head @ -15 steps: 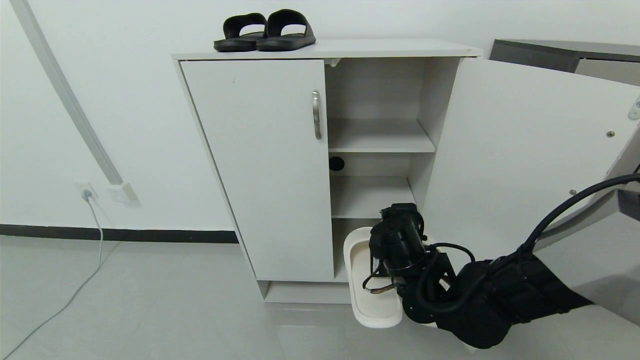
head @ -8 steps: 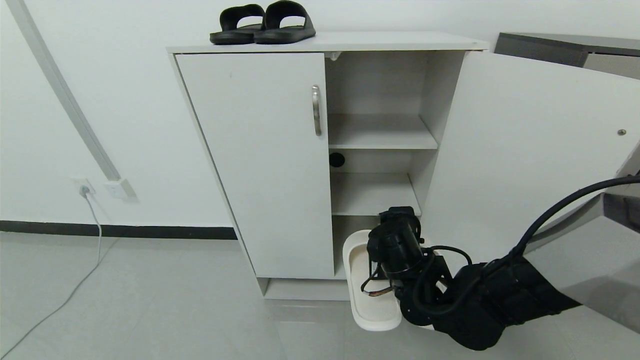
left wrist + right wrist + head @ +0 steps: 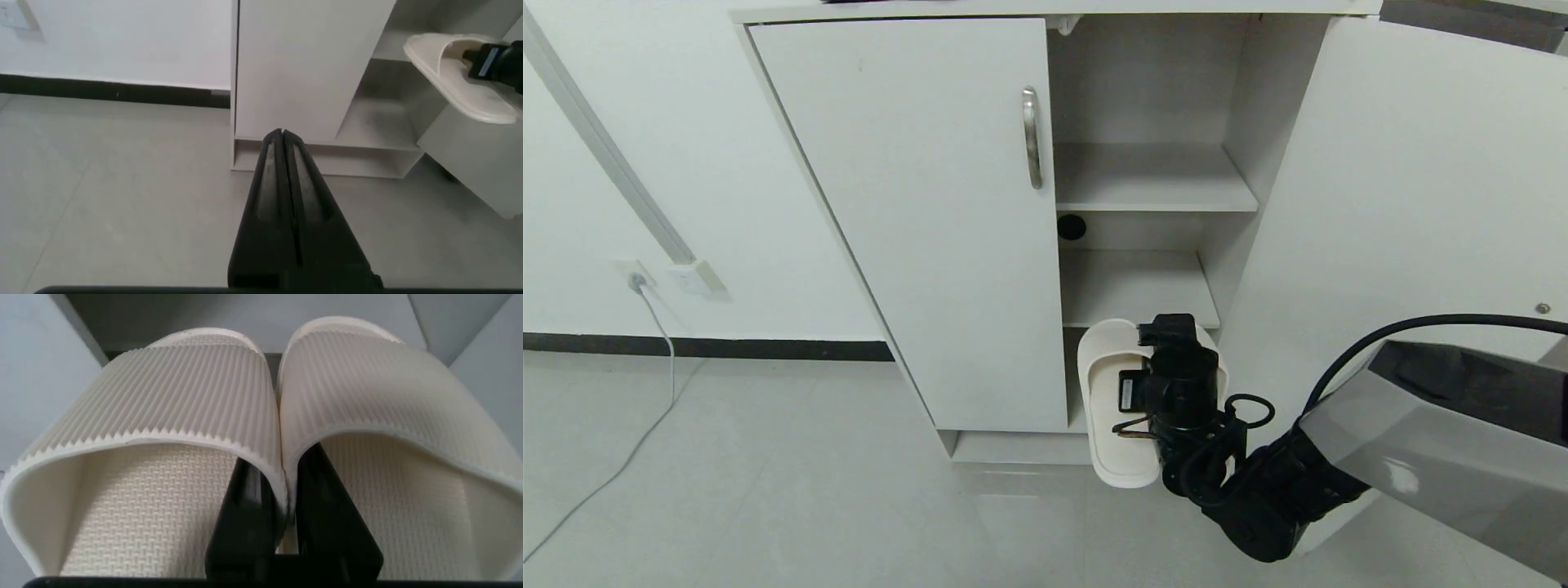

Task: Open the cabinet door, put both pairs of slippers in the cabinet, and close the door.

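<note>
My right gripper [image 3: 282, 513] pinching 2 cream slippers [image 3: 1104, 396] together, at the lowest opening of the cabinet [image 3: 915, 204], my left gripper [image 3: 282, 155] pressed closed, empty

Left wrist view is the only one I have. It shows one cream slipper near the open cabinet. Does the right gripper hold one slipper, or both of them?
Observer: Both. In the right wrist view the right gripper is shut on the inner strap edges of the two cream slippers, which lie side by side.
Operator: At which compartment are they?
Observer: In the head view their toes are just under the middle shelf, at the mouth of the lowest compartment; the heels hang outside.
Operator: Is the right door in the way?
Observer: No. The right door is swung wide open, on the robot's right of the slippers.
</note>
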{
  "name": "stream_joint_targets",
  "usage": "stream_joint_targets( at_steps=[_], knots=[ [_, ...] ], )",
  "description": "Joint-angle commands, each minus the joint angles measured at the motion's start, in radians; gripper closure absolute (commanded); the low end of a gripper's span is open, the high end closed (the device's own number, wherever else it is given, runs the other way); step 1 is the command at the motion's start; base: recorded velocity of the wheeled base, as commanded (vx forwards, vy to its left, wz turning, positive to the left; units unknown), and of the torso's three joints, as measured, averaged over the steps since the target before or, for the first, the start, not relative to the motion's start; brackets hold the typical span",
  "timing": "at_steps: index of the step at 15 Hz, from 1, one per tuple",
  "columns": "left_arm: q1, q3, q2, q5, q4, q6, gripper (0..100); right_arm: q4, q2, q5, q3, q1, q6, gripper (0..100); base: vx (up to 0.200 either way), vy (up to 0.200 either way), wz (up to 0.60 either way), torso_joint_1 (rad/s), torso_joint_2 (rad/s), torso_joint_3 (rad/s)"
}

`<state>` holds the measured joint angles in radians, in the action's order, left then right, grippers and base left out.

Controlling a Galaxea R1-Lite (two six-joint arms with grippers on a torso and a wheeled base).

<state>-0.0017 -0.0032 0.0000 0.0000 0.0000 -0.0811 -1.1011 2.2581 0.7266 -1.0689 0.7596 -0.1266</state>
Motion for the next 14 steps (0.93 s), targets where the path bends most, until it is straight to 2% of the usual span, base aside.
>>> stream_joint_targets(
  at_steps=[1, 7, 11, 14],
  knots=[
    [0.0, 0.0, 0.002, 0.0, 0.0, 0.0, 100, -0.039, 0.04, -0.001, -0.002, -0.009, 0.012, 100, 0.0, 0.0, 0.0, 0.002, 0.0, -0.203],
    [0.0, 0.002, 0.002, 0.0, 0.0, 0.0, 100, -0.122, 0.035, -0.004, 0.0, -0.017, 0.087, 100, 0.0, 0.0, 0.0, 0.006, 0.0, -0.181],
    [0.0, 0.0, 0.002, 0.0, -0.002, -0.003, 100, -0.218, 0.04, -0.007, 0.003, -0.025, 0.099, 100, 0.0, 0.0, 0.0, 0.0, 0.0, 0.0],
    [0.0, 0.002, 0.002, 0.002, 0.0, -0.003, 100, -0.224, 0.044, -0.007, 0.018, -0.026, 0.119, 100, 0.0, 0.0, 0.0, 0.0, 0.0, 0.0]
  ],
)
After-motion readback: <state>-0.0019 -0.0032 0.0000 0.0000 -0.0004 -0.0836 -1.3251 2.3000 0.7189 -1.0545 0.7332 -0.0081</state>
